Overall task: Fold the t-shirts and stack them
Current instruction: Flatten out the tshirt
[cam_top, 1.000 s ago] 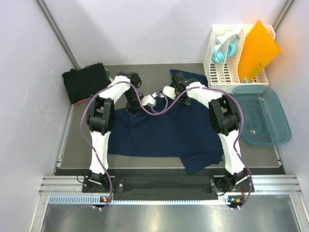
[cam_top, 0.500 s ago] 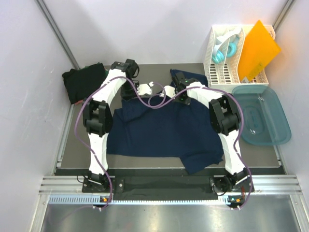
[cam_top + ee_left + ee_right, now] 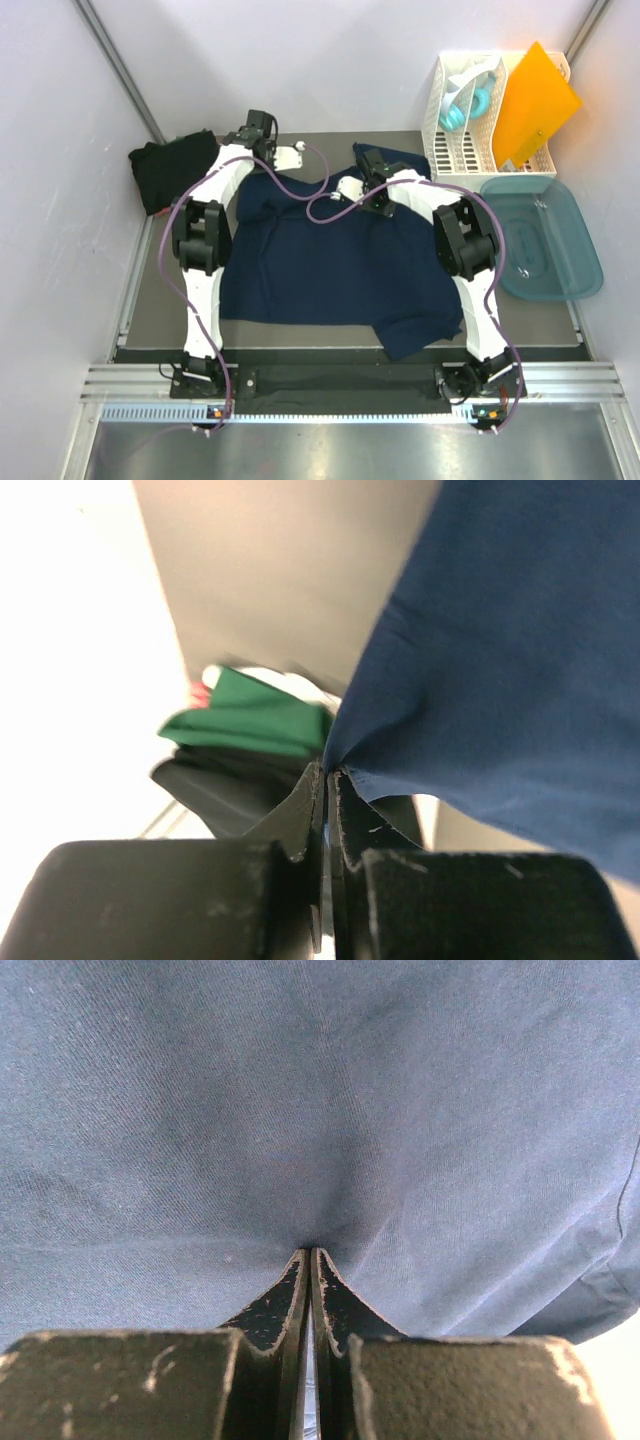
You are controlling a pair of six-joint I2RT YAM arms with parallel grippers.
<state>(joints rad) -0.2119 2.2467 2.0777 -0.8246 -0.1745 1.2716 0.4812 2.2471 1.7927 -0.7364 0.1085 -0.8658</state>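
A navy blue t-shirt (image 3: 340,265) lies spread over the grey mat (image 3: 160,300). My left gripper (image 3: 284,157) is at the far edge and is shut on a corner of the shirt's cloth (image 3: 500,660), which puckers at the fingertips (image 3: 316,780). My right gripper (image 3: 350,187) is at the shirt's far middle, shut with its tips pinching the navy cloth (image 3: 320,1110). A pile of dark t-shirts (image 3: 175,170) sits at the far left. In the left wrist view it shows a black shirt over a green one.
A teal plastic tub (image 3: 542,235) stands right of the mat. A white slotted rack (image 3: 462,140) holding an orange folder (image 3: 535,105) stands behind it. White walls close in on the left, back and right. A metal rail (image 3: 350,380) runs along the near edge.
My left gripper has moved from the shirt's middle to the far edge, pulling the navy cloth back and left with it. The right gripper has stayed put.
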